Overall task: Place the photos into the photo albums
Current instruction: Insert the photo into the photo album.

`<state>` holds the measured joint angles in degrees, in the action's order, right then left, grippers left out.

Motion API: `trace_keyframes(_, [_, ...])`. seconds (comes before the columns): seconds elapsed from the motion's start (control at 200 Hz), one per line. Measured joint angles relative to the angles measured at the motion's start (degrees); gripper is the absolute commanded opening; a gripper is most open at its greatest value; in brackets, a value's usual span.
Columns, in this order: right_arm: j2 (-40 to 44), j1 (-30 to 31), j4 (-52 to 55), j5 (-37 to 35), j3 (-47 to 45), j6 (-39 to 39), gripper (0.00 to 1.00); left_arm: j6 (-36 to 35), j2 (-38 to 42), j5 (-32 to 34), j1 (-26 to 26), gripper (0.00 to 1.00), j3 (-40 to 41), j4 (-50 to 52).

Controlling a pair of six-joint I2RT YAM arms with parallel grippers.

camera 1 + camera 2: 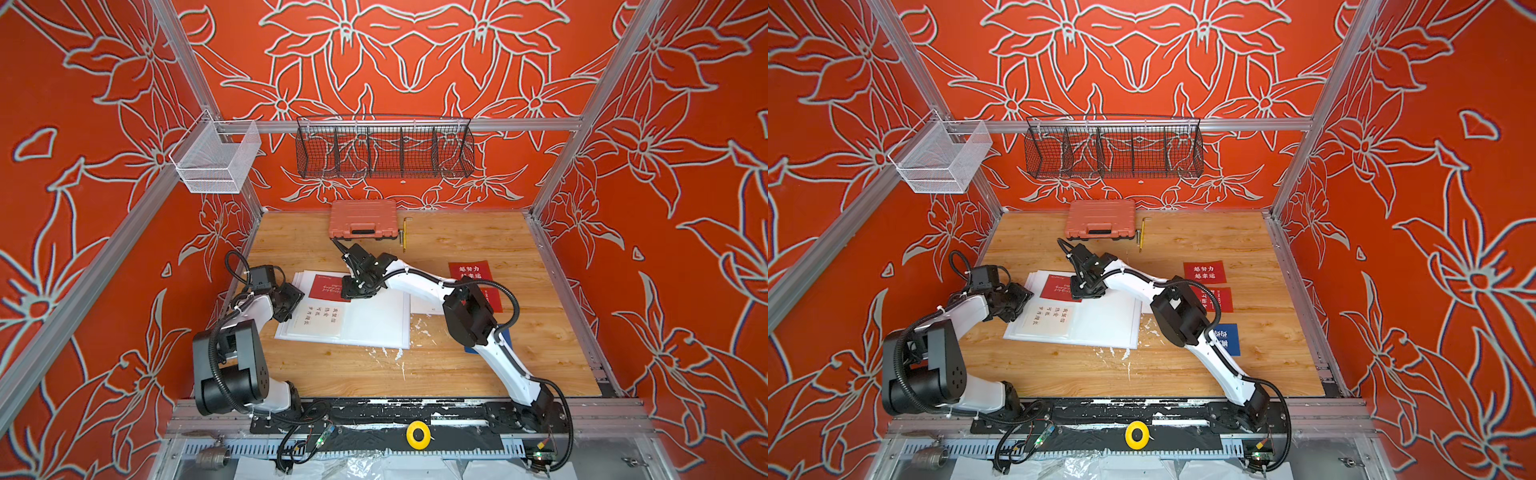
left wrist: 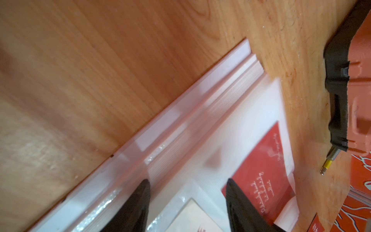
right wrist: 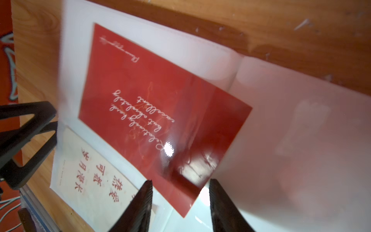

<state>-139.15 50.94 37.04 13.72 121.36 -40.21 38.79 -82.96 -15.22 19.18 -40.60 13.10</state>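
The photo album lies open on the wooden table, white sleeve pages up. A red photo with white script sits part-way in the upper sleeve of its left page, one corner sticking out. Below it, a white photo with red characters sits in a sleeve. My right gripper hovers open with the red photo's free corner between its jaws. At the album's left edge, my left gripper is open over the page. Two red photos and a blue one lie on the right.
An orange-pink plastic case stands at the back with a yellow pencil-like tool beside it. A black wire basket and a white mesh basket hang on the frame. White flecks litter the table in front of the album.
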Motion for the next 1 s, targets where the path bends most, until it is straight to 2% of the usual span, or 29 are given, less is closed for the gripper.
trace_keyframes(0.285, [0.72,-0.63,0.31,-0.22,0.0,0.76,0.49,0.0,0.11,-0.02,0.0,0.59,0.15,-0.11])
trace_keyframes(0.691, [-5.25,-1.01,2.95,-0.17,10.32,0.87,0.48,0.02,0.48,-0.04,0.0,0.59,0.28,0.04])
trace_keyframes(0.861, [-5.16,-1.01,3.41,-0.2,9.81,1.11,0.49,0.0,0.52,-0.04,0.0,0.59,0.28,0.15])
trace_keyframes(1.001, [-2.12,-1.01,2.67,-0.63,4.09,1.57,0.49,0.0,0.52,-0.07,0.0,0.59,0.28,0.15])
